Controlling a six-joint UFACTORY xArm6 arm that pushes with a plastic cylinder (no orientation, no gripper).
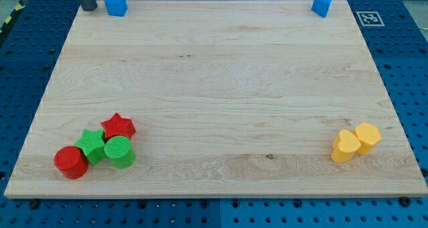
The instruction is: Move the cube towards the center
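A blue cube (pixel 116 4) sits at the top left edge of the wooden board (pixel 214 74). My tip (pixel 88 7) is a dark rod end just to the left of the cube, near the board's top left corner, a small gap apart from it. A second blue block (pixel 322 5), with an angled shape, sits at the top right edge.
At the bottom left is a cluster: a red star (pixel 118 126), a green star (pixel 91 145), a green cylinder (pixel 120 152) and a red cylinder (pixel 70 162). At the bottom right a yellow heart (pixel 345 147) touches a yellow hexagon (pixel 367 136). A marker tag (pixel 369 18) lies off the top right corner.
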